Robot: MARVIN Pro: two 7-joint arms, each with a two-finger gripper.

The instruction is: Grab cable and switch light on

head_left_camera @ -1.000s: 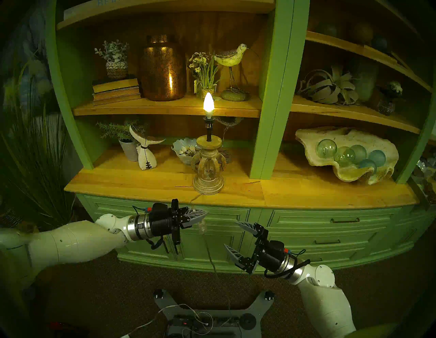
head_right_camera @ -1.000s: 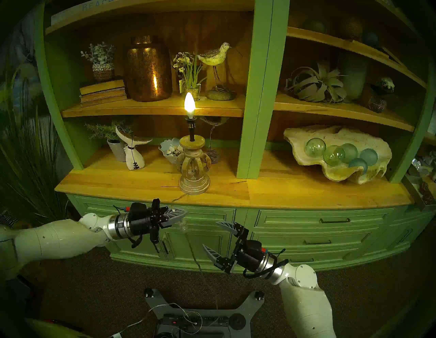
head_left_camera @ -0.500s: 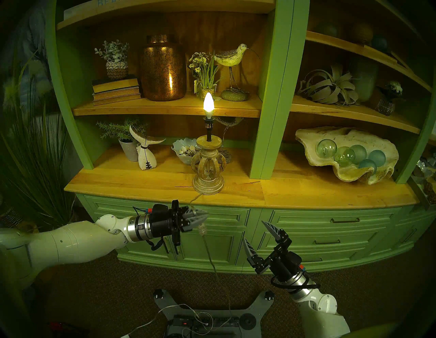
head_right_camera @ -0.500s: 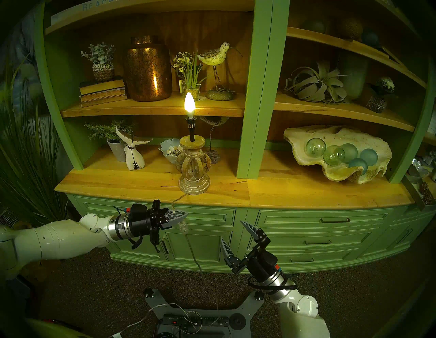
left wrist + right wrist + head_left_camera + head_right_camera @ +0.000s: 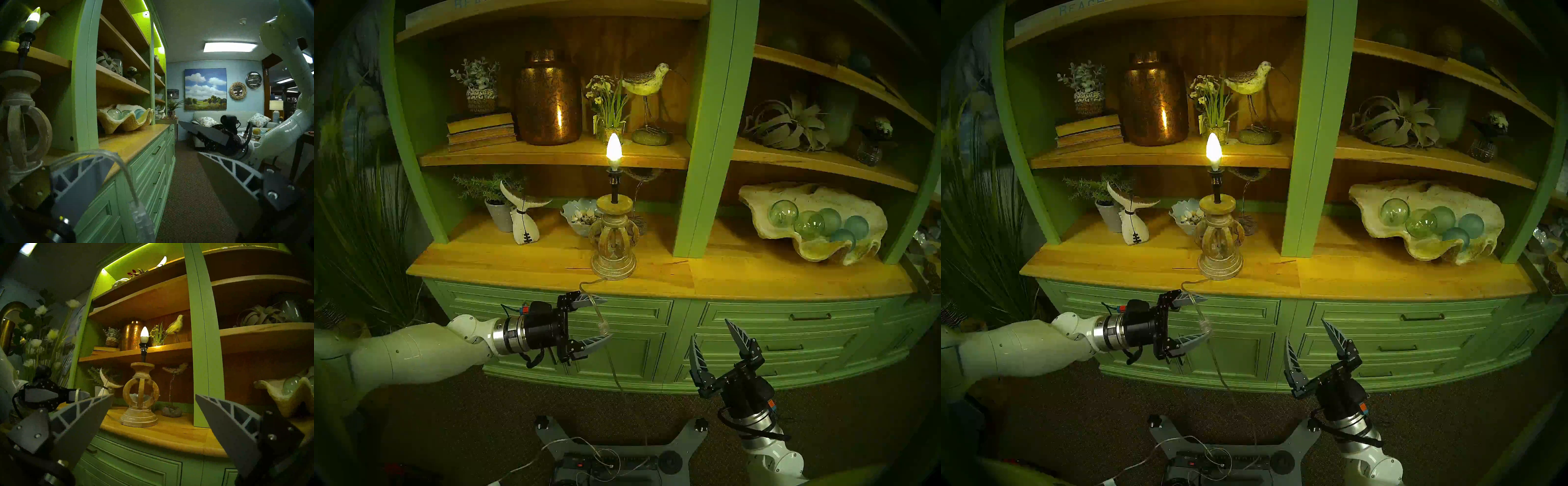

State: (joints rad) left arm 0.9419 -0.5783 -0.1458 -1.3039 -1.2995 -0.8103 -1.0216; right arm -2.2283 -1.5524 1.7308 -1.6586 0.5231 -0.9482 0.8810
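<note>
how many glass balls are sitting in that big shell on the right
5 glass balls show in the shell: a clear one at the left, a clear one beside it, a frosted one behind, one at the right, one in front. More may be hidden.

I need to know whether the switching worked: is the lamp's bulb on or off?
On. The bulb glows bright white and casts warm light on the shelf behind it.

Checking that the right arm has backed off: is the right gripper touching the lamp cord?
Apart. Head view shows right gripper open, well clear of cord.
</note>
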